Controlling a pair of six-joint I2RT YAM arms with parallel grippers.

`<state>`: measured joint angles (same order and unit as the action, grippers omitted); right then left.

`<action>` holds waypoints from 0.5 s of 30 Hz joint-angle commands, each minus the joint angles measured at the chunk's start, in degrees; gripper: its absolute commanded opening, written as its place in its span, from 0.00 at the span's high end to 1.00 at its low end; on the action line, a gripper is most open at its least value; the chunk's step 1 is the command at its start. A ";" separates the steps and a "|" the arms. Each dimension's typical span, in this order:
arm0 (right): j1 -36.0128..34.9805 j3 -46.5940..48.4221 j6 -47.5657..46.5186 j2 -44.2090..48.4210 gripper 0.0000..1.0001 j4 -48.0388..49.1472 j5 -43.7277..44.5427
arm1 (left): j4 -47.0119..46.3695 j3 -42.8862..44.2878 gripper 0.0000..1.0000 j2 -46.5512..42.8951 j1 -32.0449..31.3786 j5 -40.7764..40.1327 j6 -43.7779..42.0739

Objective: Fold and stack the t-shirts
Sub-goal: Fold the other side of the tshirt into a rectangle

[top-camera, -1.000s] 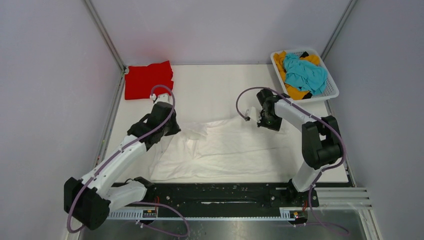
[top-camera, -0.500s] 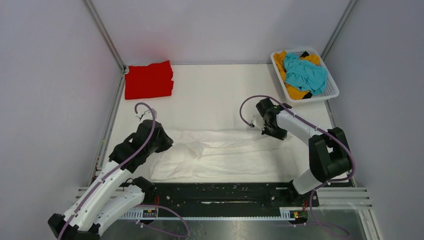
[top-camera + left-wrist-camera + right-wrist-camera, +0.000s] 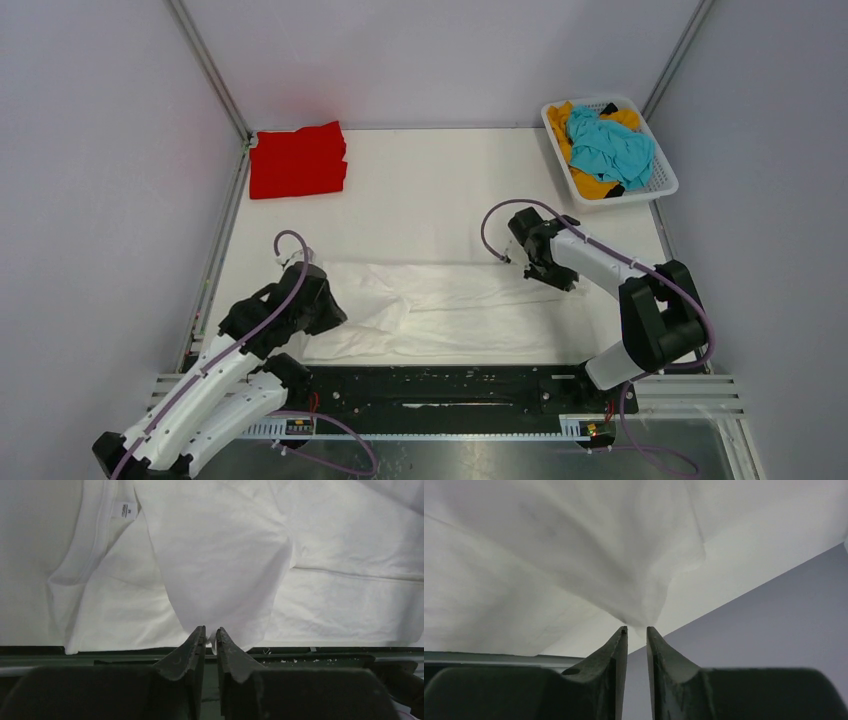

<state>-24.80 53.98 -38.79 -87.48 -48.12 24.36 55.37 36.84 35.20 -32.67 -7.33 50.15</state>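
The large white t-shirt (image 3: 460, 310) lies as a wide folded band near the table's front edge. My left gripper (image 3: 333, 306) is just opening to let go of a fold of it at its left end; the left wrist view shows the cloth (image 3: 225, 555) still at the tips (image 3: 210, 632), collar label to the upper left. My right gripper (image 3: 546, 274) is letting go of its right end; the cloth (image 3: 549, 555) is still at the tips (image 3: 636, 628). The red t-shirt (image 3: 297, 160) lies folded at the back left. The teal t-shirt (image 3: 610, 145) lies on the orange-yellow one (image 3: 592, 185) in the basket.
The white slotted basket (image 3: 663, 187) stands at the back right corner. A black rail (image 3: 450, 385) runs along the table's near edge, just below the white shirt. Grey walls close in the table on the left, back and right.
Both grippers have moved toward the near edge with the white shirt's far edge, folding it over into a narrower band. The left arm has drawn back and down.
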 commanded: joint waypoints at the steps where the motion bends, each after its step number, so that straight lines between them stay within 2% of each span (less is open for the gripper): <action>1: -1.64 -1.61 4.81 1.13 0.64 -4.56 1.20 | 3.68 2.02 0.80 -0.01 -1.58 -1.58 3.93; 2: -1.73 -1.67 5.47 1.40 0.14 -5.20 1.49 | 4.63 2.36 0.72 -0.49 -1.73 -1.84 4.07; 3: -1.82 -1.86 6.25 1.88 0.02 -5.81 1.48 | 5.72 2.90 0.64 -1.01 -1.82 -1.97 4.14; 4: -1.98 -2.03 6.79 2.45 0.01 -6.42 1.59 | 7.02 3.42 0.56 -1.69 -1.87 -2.33 4.36; 5: -2.30 -2.30 7.20 3.20 0.01 -6.69 1.94 | 8.04 3.88 0.40 -2.38 -1.88 -2.79 4.64; 7: -3.31 -2.32 7.51 4.60 0.01 -6.99 2.22 | 9.23 4.94 0.25 -3.68 -1.88 -3.27 4.59; 8: -4.12 -2.12 7.54 5.47 0.01 -7.13 2.19 | 9.24 5.45 0.08 -4.15 -1.88 -3.34 4.39; 9: -4.98 -1.69 7.49 6.57 0.00 -7.05 2.14 | 8.78 5.90 0.02 -4.39 -1.88 -3.39 4.05; 12: -7.60 -1.28 6.21 10.85 0.01 -4.65 2.10 | 3.36 6.29 0.01 -3.19 -1.88 -1.20 1.80; 15: -8.33 -1.33 6.23 18.79 0.00 3.20 3.39 | -5.37 4.51 0.01 0.43 -1.88 2.41 -0.20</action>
<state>-31.86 51.44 -32.97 -77.69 -52.05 24.97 60.86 40.99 31.86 -34.28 -8.58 52.88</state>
